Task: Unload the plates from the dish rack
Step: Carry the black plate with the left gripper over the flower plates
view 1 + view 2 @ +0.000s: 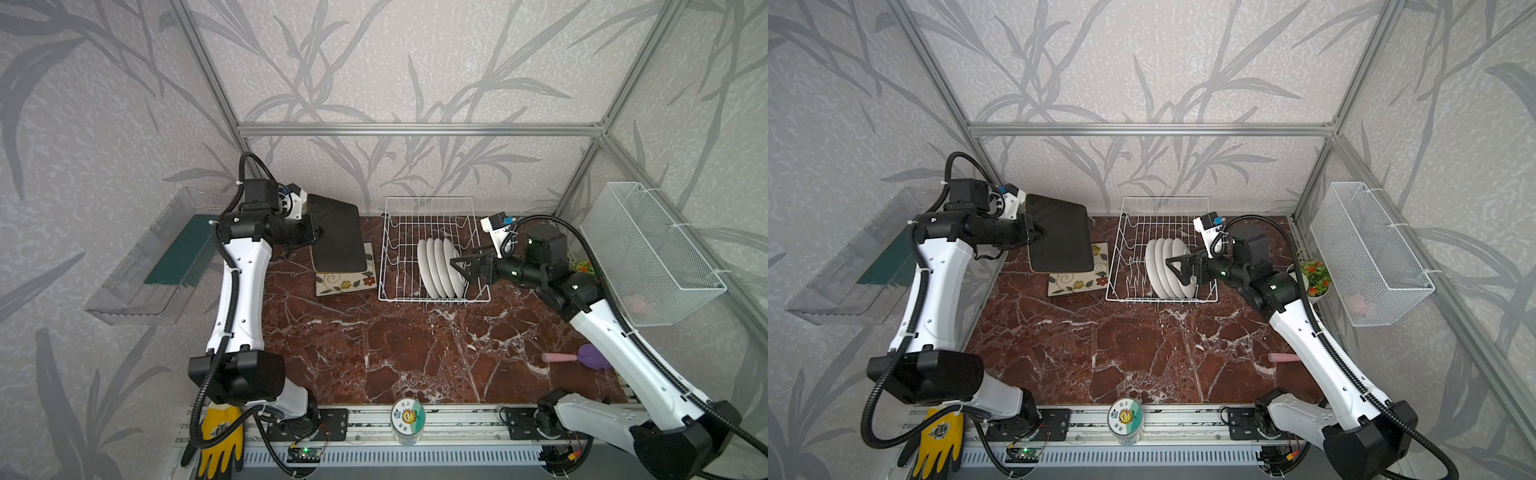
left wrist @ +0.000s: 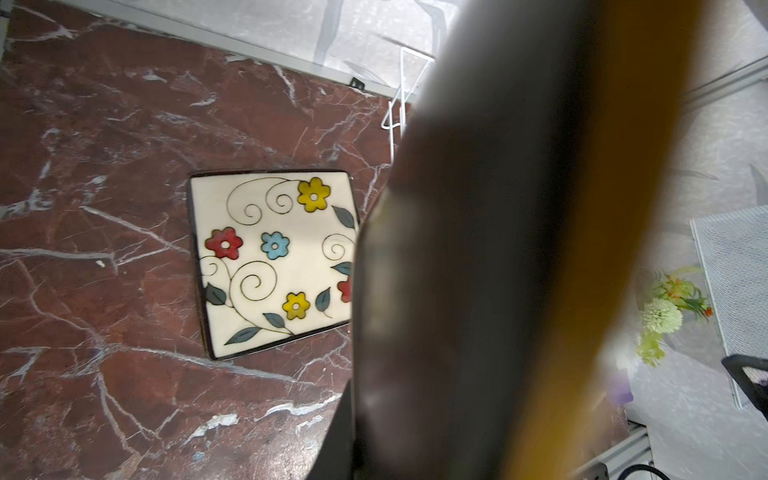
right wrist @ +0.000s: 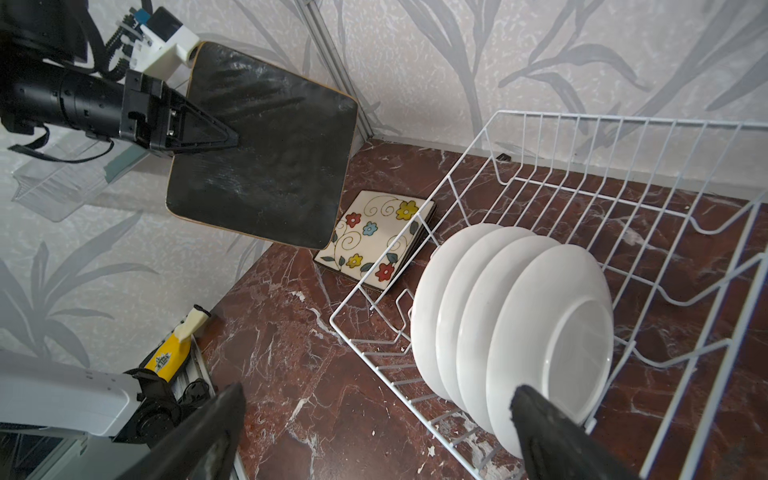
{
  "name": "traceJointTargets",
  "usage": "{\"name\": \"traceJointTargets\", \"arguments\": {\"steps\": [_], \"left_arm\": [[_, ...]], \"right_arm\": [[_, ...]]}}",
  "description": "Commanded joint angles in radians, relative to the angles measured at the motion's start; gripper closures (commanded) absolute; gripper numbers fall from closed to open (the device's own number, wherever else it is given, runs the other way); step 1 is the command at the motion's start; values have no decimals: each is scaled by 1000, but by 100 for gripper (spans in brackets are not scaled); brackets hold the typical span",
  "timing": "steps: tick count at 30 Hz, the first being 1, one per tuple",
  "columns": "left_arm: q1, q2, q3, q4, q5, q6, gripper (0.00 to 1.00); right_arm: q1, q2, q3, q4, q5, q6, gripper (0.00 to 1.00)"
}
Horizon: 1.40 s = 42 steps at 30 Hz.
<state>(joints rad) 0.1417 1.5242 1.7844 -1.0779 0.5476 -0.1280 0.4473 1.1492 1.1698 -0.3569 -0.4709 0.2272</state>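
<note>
The white wire dish rack stands at the back middle of the marble table, with several round white plates upright in its slots. My left gripper is shut on the edge of a black-backed square plate, held in the air, tilted. Below it flower-faced square plates lie stacked on the table. In the left wrist view the held plate is a dark blur hiding the jaws. My right gripper is open at the rack's right side, one finger before the nearest round plate.
A white mesh basket hangs on the right wall and a clear tray on the left wall. A sunflower-labelled jar and a yellow glove sit at the front edge. A pink-and-purple brush and a small plant are at the right.
</note>
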Motion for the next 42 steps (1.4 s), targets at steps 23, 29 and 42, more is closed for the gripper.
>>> {"name": "traceJointTargets", "arguments": {"steps": [23,29,42], "left_arm": [[144,158,-159,269,316,34,100],[154,231,-141,248,379,86,100],[157,353,-128,280,459,100,100]], "right_arm": [[94,87,47,18,78,-31,1],[94,98,53,22,67,-20,1],[95,106,50,9,79,-24,1]]}}
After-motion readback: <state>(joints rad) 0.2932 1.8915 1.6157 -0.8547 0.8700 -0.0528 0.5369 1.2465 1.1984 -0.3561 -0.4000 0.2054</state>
